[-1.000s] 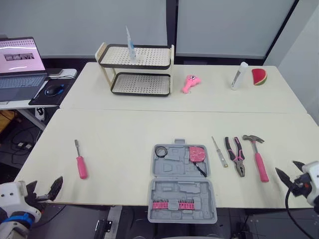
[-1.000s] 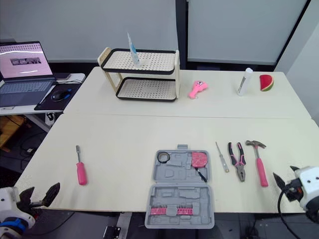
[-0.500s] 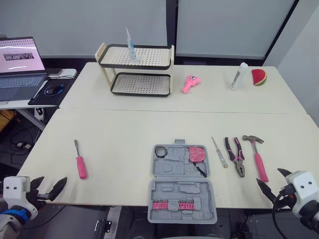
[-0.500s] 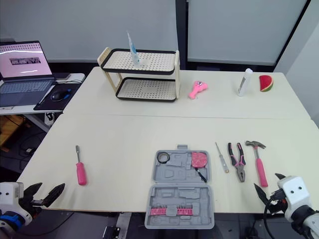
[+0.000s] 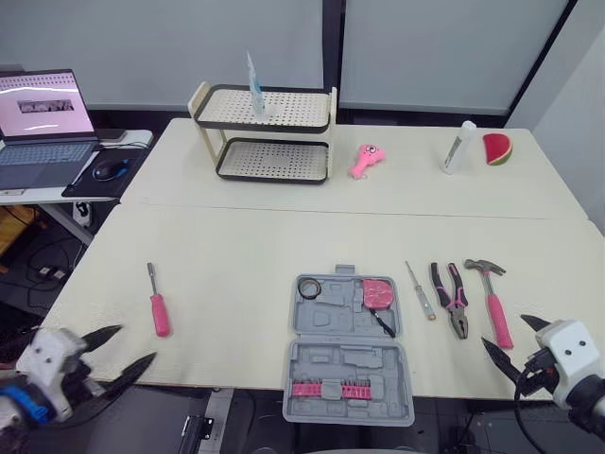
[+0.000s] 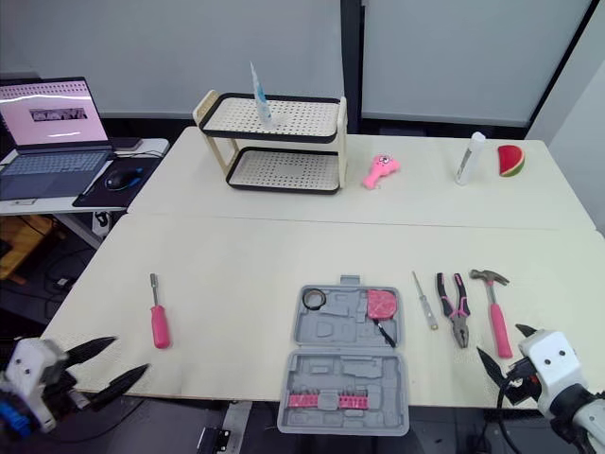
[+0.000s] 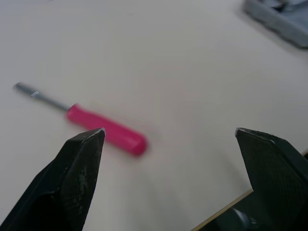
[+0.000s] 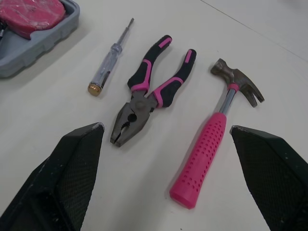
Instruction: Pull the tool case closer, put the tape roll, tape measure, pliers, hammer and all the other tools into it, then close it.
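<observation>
Left gripper (image 5: 132,343) and right gripper (image 8: 166,127) both spread wide, empty. Tool case (image 5: 348,364) lies open, centre, front half seems to overhang table (image 5: 236,255) edge, so pulling closer may tip it. Hammer (image 5: 492,307) and pliers (image 5: 450,303) sit close, grabbing one could knock the other

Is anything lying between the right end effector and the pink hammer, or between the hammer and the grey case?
Nothing visible lies between the right end effector and the hammer. Between the hammer and the tool case, the pliers and a slim screwdriver lie side by side on the table.
</observation>
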